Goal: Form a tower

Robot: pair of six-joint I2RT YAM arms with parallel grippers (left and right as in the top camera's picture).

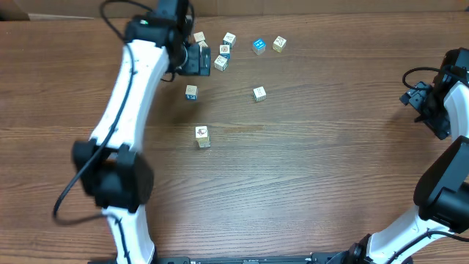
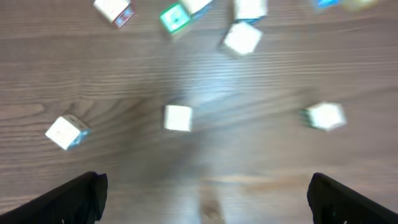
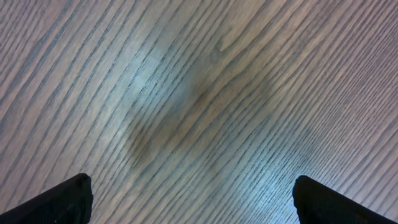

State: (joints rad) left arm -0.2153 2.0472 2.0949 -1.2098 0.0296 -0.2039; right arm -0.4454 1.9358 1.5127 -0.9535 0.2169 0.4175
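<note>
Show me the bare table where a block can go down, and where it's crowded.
Free: the wide wooden table between the narrow stack of pale wooden cubes and the right arm; also the near strip below the stack. Crowded: the far edge, where loose printed cubes cluster by the left tool.

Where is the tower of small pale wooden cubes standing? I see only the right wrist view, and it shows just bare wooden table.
Observer: The tower stands alone on the table, a little left of its middle.
Operator: Is the left gripper holding any cube?
Observer: No, the left gripper is open and empty.
Operator: Where are the loose cubes?
Observer: The loose cubes lie scattered beyond the tower, toward the far edge; among them is a blue-faced cube.
</note>
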